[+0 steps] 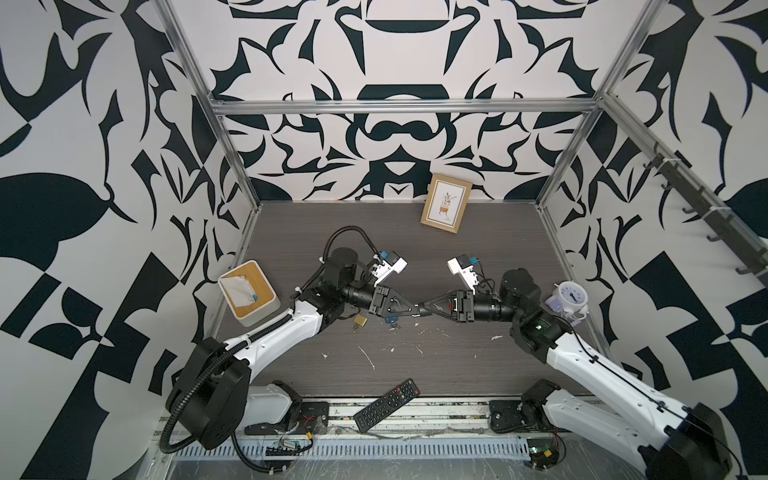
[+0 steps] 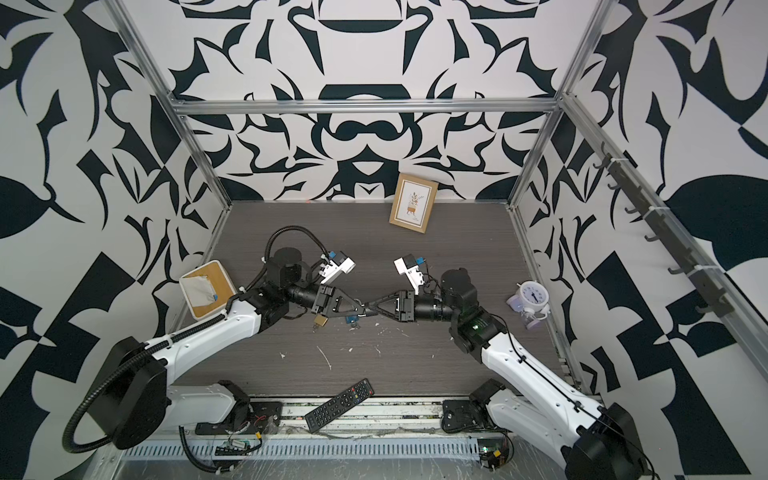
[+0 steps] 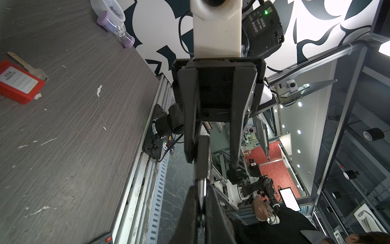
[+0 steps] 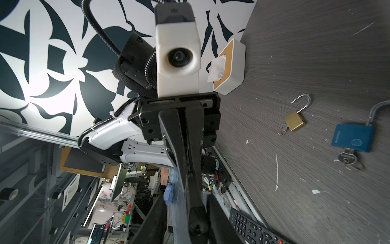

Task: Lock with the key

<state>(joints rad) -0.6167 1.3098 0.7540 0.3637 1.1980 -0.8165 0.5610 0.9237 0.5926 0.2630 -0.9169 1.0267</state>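
Both arms meet tip to tip above the middle of the surface (image 1: 415,249). My left pincer (image 1: 414,309) is pressed together on the silver blade of a key (image 3: 202,160), and the dark head sticks out past the tips. My right pincer (image 1: 424,307) is spread, one finger (image 3: 190,131) on each side of that head. The left wrist view shows a clear gap on one side; I cannot tell whether the other side touches. The key is held off the surface.

On the surface near my left pincer:
- brass padlock (image 4: 295,123), shackle swung open, small key (image 4: 281,130) in its base
- blue padlock (image 4: 352,137) just beside it, shackle also open, ringed key (image 4: 347,159) in its base

Left wrist view: a red block (image 3: 19,82) with a white label, and a loose silver key (image 3: 26,64) against its edge.

Periphery: tissue box (image 1: 248,293) at the left, remote control (image 1: 386,404) at the front edge, picture frame (image 1: 446,203) leaning on the back wall, white clock (image 1: 572,296) at the right
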